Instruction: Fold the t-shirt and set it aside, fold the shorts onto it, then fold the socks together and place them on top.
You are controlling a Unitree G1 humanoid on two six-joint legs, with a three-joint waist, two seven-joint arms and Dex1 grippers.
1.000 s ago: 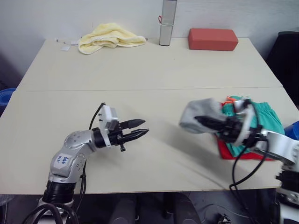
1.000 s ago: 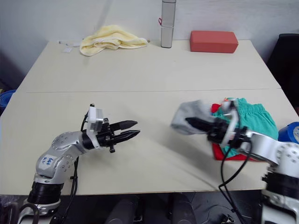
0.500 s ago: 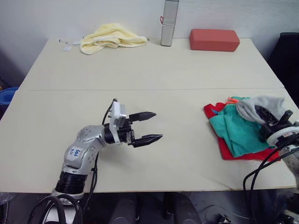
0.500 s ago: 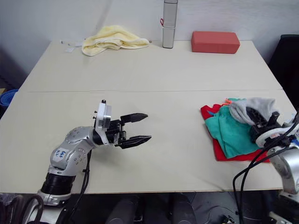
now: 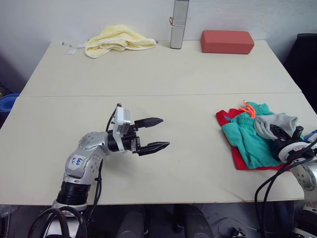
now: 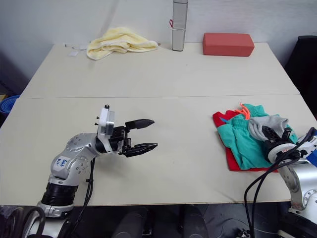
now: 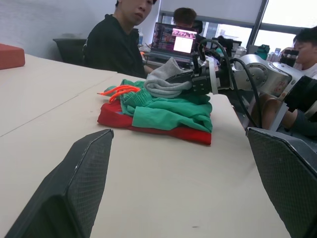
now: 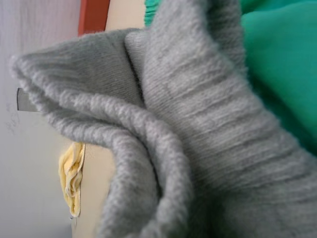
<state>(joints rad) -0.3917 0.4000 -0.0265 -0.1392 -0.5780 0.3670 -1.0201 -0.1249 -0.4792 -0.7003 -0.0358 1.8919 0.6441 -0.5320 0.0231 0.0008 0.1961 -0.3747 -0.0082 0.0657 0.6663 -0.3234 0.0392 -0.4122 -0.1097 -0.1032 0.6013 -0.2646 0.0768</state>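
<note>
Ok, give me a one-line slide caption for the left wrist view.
Right hand lays grey socks on the green shorts stacked over the red t-shirt.

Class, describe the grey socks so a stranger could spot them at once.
Start at the table, then find the garment pile near the robot's right edge. The socks lie on top of the shorts and t-shirt: the smallest item, grey knit, with the right gripper on them.

Count on desk (image 5: 163, 74) — one red t-shirt (image 5: 225, 119), one teal shorts (image 5: 247, 139), one grey socks bundle (image 5: 275, 122), one yellow towel (image 5: 116, 38), one red block (image 5: 226, 41), one metal cylinder (image 5: 178, 24).
</note>
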